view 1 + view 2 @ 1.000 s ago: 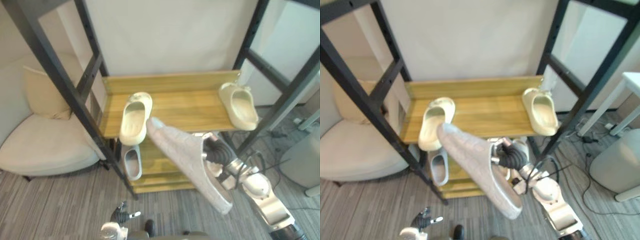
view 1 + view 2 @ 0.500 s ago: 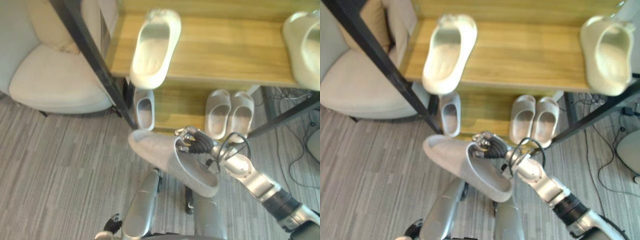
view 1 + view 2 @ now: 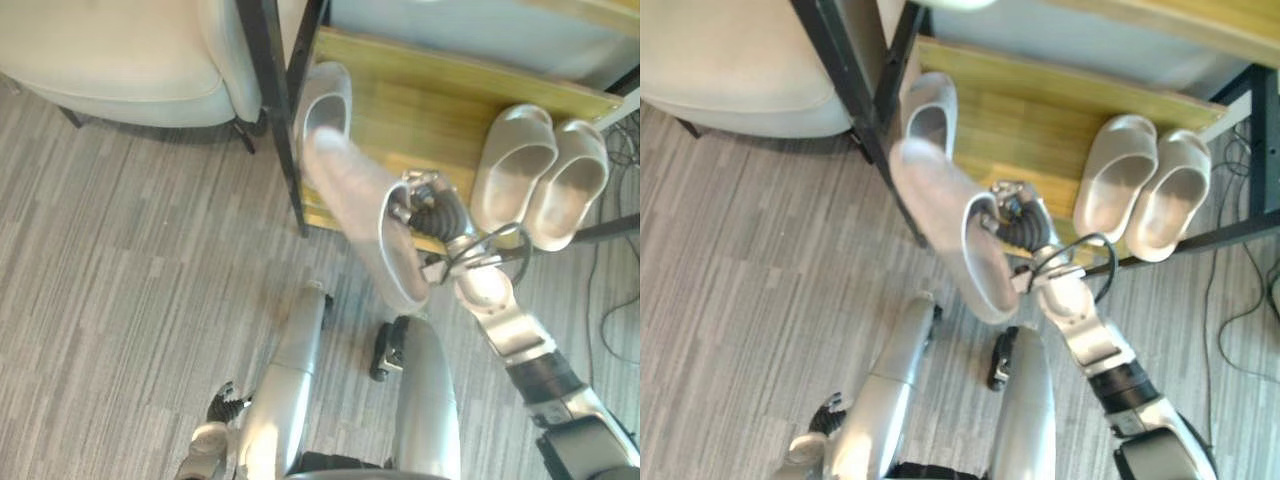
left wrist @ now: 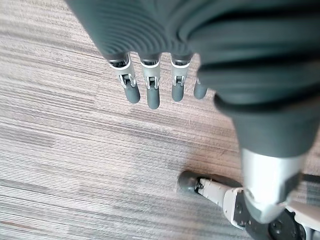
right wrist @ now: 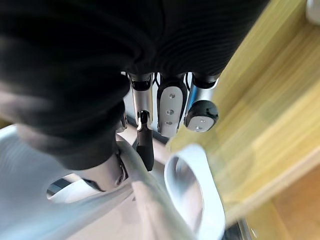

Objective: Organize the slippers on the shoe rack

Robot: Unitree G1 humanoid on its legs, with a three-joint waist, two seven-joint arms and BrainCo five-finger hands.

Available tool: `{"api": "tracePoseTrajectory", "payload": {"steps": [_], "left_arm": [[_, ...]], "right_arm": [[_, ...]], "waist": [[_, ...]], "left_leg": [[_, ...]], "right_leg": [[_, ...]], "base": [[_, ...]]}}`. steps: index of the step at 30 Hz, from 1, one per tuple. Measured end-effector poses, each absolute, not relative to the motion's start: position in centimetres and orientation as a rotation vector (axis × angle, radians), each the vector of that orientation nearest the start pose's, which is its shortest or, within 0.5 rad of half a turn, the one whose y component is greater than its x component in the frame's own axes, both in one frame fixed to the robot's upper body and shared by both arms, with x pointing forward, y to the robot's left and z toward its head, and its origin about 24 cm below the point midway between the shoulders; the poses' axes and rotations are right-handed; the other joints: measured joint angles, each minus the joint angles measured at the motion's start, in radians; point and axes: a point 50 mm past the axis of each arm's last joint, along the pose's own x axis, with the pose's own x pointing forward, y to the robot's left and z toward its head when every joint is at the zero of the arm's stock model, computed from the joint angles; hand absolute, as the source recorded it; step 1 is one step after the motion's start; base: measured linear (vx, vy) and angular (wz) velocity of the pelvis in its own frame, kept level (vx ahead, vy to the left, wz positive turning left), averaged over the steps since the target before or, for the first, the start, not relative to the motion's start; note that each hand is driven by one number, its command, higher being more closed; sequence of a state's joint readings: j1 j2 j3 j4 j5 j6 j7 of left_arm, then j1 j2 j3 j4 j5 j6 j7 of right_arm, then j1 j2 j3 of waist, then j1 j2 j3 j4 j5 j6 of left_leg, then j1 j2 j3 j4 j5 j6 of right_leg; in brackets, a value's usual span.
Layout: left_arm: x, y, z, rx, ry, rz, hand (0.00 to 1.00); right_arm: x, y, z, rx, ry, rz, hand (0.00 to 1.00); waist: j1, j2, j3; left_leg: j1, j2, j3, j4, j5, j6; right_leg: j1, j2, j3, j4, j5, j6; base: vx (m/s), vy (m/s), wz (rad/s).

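My right hand (image 3: pixel 432 214) is shut on a long grey slipper (image 3: pixel 358 212), its fingers (image 5: pixel 169 106) curled at the slipper's opening. The slipper hangs tilted in front of the rack's lower wooden shelf (image 3: pixel 410 105), its toe end over a single grey slipper (image 3: pixel 326 92) lying at the shelf's left end. A pair of grey slippers (image 3: pixel 540 175) lies side by side at the shelf's right end. My left hand (image 4: pixel 145 82) hangs low over the carpet with its fingers straight and nothing in it.
A black rack post (image 3: pixel 268 95) stands just left of the held slipper. A cream armchair (image 3: pixel 110 50) is beyond it on the left. Grey striped carpet (image 3: pixel 120 270) covers the floor in front of the rack.
The camera has tipped down from the upper shelf to the lower one. My right hand has carried the grey slipper forward to the lower shelf's left end.
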State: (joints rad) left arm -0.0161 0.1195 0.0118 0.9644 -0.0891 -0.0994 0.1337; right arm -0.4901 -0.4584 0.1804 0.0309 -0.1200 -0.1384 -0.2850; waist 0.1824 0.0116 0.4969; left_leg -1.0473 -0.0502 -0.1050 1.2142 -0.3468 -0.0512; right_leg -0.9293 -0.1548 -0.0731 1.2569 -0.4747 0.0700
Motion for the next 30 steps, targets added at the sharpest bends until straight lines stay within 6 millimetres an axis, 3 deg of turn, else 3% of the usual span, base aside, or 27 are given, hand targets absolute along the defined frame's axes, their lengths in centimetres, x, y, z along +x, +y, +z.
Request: {"api": "tracePoseTrajectory", "payload": {"steps": [2,4,11,20,30], "left_arm": [[15.9,20.2,-13.3,0.081,0.833,0.234,0.00],[16.8,19.8,-12.8,0.070,0.792,0.250,0.00],[17.3,19.3,-12.5,0.033,0.775,0.282,0.00],[17.2,19.4,-12.6,0.035,0.778,0.307,0.00],[16.9,19.4,-12.8,0.016,0.790,0.339,0.00]], "right_arm": [[31.8,-17.4,19.3,-0.499,-0.635,-0.153,1.00],[32.3,-18.5,20.2,-0.490,-0.645,-0.261,1.00],[33.9,-20.5,21.0,-0.421,-0.587,-0.453,1.00],[36.5,-20.7,23.2,-0.412,-0.541,-0.515,1.00],[39.4,-19.9,23.7,-0.466,-0.418,-0.495,1.00]], "waist": [[0.016,-0.004,-0.002],[0.016,-0.001,0.000],[0.026,0.000,-0.002],[0.032,0.002,-0.027],[0.047,0.006,-0.063]], "left_leg": [[-0.009,0.012,0.007,0.012,0.004,0.000],[-0.035,0.014,0.015,0.018,0.016,-0.006],[-0.063,0.022,-0.017,0.017,0.036,-0.030],[-0.106,0.024,-0.039,0.032,0.049,-0.033],[-0.138,0.024,-0.055,0.036,0.056,-0.058]], "right_leg": [[-0.008,-0.004,-0.005,0.077,-0.008,-0.006],[0.011,-0.002,-0.013,0.092,-0.073,-0.037],[-0.015,-0.003,-0.054,0.102,-0.077,-0.060],[-0.056,0.001,-0.075,0.131,-0.094,-0.086],[-0.092,0.005,-0.091,0.154,-0.110,-0.101]], "base": [[-0.11,-0.059,-0.09],[-0.10,-0.140,0.28],[-0.05,-0.046,0.05],[-0.01,-0.028,0.02],[-0.03,-0.026,0.02]]}}
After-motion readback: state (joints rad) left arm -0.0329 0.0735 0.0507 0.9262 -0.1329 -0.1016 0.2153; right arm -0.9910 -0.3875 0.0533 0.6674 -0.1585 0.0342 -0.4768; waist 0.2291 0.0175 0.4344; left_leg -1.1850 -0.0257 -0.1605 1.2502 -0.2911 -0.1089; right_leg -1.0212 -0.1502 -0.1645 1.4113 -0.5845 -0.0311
